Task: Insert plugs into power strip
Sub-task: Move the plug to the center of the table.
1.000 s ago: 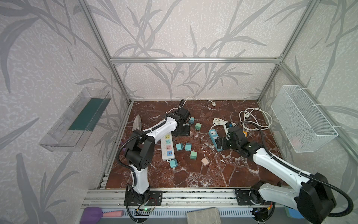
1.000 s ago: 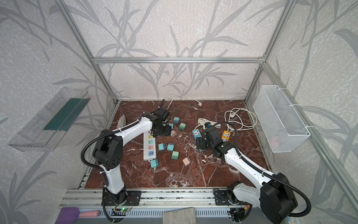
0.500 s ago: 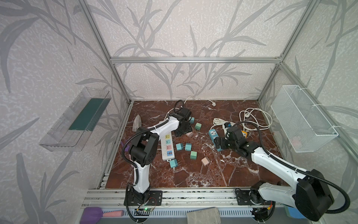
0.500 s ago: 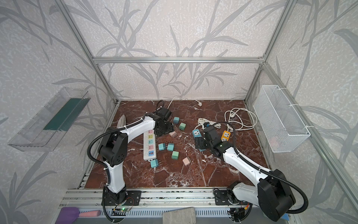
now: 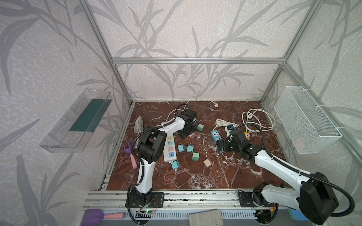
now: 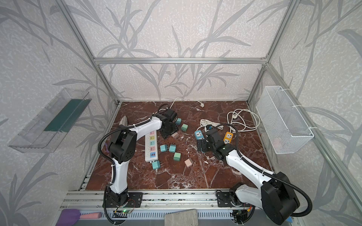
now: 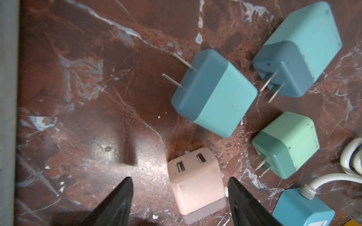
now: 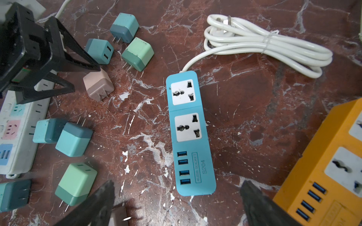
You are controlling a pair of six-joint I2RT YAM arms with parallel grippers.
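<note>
Top views, both, left edge of the red-brown marble slab (image 5: 195,182): a grey metal trowel (image 5: 139,125) and a purple fork-ended tool with a pink handle (image 5: 130,156) lie along it.
Left arm: the white-and-black left arm (image 5: 173,125) reaches toward the far edge. Since a second ago its elbow has swung right and now overlaps the strip's left side.
Power strip: the long white power strip with pastel sockets (image 5: 170,150) lies left of centre, pointing from near edge to far edge.
Left gripper (image 7: 180,179): jaws apart and astride the pale pink cube plug (image 7: 195,184), just right of the strip's far end. One finger (image 7: 241,197) is just beside the plug and the other (image 7: 119,201) stands clear, so nothing is clamped. It has stayed by this plug.
Far plugs: two teal cube plugs (image 7: 215,94) and a green cube plug (image 7: 286,144) lie loose beyond the pink one, prongs sideways.
Centre plugs: three teal, one green and one pink loose plugs (image 5: 195,156) lie right of the strip, unmoved.
Blue strip: the short blue power strip with two white sockets (image 8: 191,137) lies right of centre, with its bundled white cable (image 8: 264,43) toward the far edge.
Right gripper (image 8: 177,182): jaws spread wide over the blue strip's USB end, holding nothing. Its place has hardly changed.
Orange strip: the orange plastic power strip (image 8: 323,176) sits just beside that gripper.
</note>
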